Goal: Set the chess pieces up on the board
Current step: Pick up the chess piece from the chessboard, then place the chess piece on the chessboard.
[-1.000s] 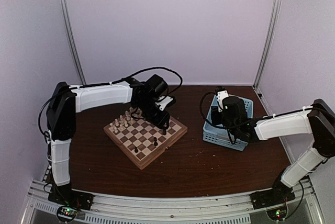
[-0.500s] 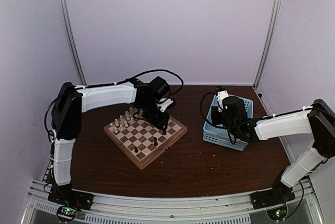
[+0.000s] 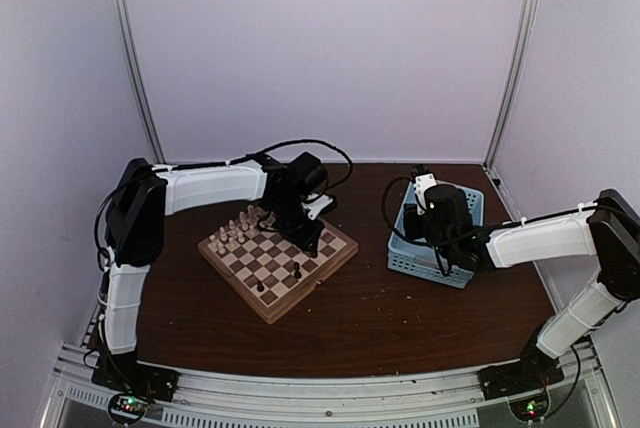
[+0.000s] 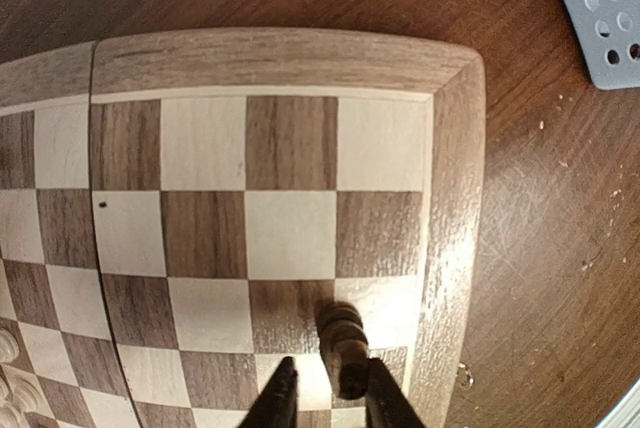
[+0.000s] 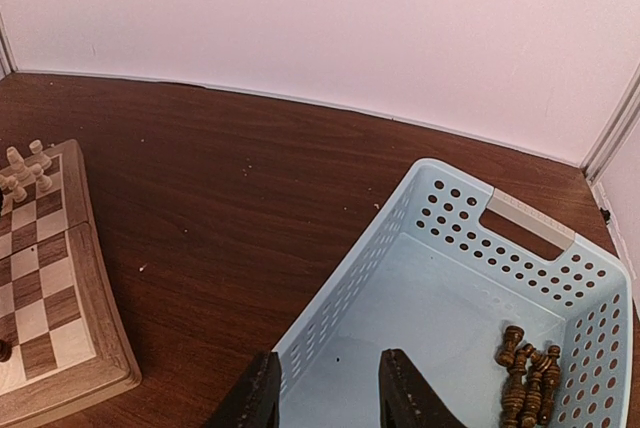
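Top view: we record a dark wooden table, pale lilac walls, and the board left of centre.

Left wrist: left gripper is parted astride a dark chessman near the board's border.

Right wrist: right gripper is parted and empty over the blue basket, which holds dark pieces.

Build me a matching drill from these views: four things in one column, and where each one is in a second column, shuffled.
Column one
1. cream pieces
2. dark piece seen by the left wrist camera
3. heap of dark pieces
4. right pincer

Column two
A. in a corner of the blue basket
B. between the left pincer's fingers, by the board's border
C. open, above the basket's near corner
D. grouped on the board's side away from the basket

Pairs: 1-D, 2-B, 3-A, 4-C
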You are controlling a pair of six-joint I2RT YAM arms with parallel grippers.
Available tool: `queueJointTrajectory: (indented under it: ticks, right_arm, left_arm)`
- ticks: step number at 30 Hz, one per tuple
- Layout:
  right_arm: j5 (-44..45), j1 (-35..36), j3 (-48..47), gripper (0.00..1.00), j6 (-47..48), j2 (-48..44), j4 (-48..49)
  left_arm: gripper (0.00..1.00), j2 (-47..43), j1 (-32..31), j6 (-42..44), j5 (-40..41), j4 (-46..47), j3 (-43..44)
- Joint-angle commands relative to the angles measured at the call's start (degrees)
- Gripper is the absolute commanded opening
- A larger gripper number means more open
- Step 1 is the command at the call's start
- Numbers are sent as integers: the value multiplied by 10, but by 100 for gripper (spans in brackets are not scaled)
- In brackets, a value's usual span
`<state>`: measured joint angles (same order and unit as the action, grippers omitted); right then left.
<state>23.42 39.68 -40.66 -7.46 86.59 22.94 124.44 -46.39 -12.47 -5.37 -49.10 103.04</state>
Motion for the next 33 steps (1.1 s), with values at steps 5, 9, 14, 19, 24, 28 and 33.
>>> queueJointTrajectory:
  ticks: [5, 9, 14, 19, 24, 28, 33]
  right_arm:
    - [6, 3, -20, 36, 4, -1, -19]
    - [2, 3, -27, 36, 5, 3, -26]
    - [0, 3, -28, 36, 4, 4, -28]
    - [-1, 3, -28, 36, 4, 3, -31]
    - [-1, 2, -30, 36, 6, 7, -30]
    - [-2, 3, -26, 36, 9, 3, -27]
    - [-3, 3, -27, 36, 11, 4, -26]
  left_arm:
    - [10, -6, -2, 6, -11, -15, 32]
    - [10, -33, -2, 1, -12, -14, 25]
    - [9, -94, -2, -12, 8, -10, -11]
    - [9, -175, -2, -23, 41, -5, -72]
    - [9, -252, -2, -37, 45, -4, -139]
    - [9, -296, -2, -57, 40, 1, -201]
    - [9, -345, -3, -72, 19, 44, -284]
